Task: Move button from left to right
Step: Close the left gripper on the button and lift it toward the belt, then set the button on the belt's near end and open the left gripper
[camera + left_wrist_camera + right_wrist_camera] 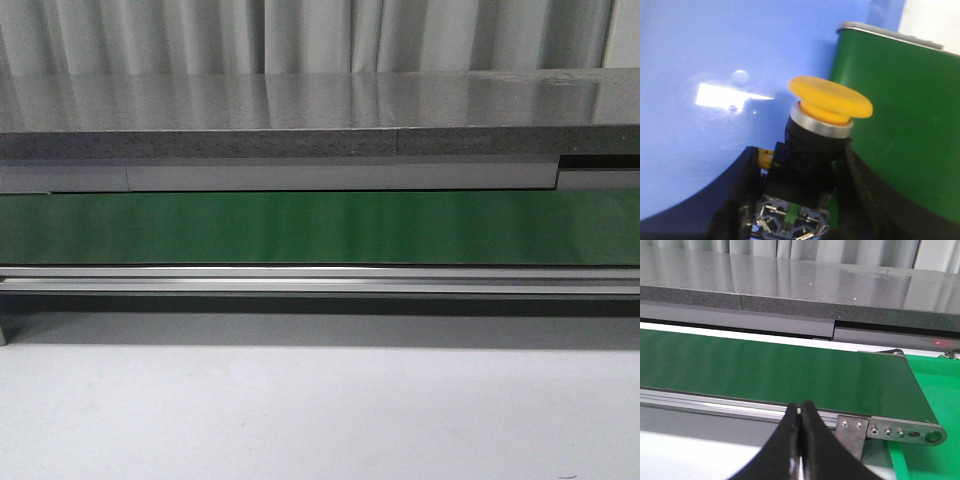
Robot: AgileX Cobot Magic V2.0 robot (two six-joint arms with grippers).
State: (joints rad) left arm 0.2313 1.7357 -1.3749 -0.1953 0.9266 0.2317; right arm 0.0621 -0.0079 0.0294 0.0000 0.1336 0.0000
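Yellow-orange and mushroom-shaped, the cap of the button (830,102) sits at the centre of the left wrist frame above a silver collar and black body, which the left gripper (797,200) clamps between its two black fingers (737,200) at the lower edge; behind it lie a blue surface (700,50) at left and the green belt (905,130) at right. The right gripper (799,440), bottom centre of its frame, has its black jaws pressed together on nothing, before the belt's metal end bracket (900,430). No legible writing shows in any view.
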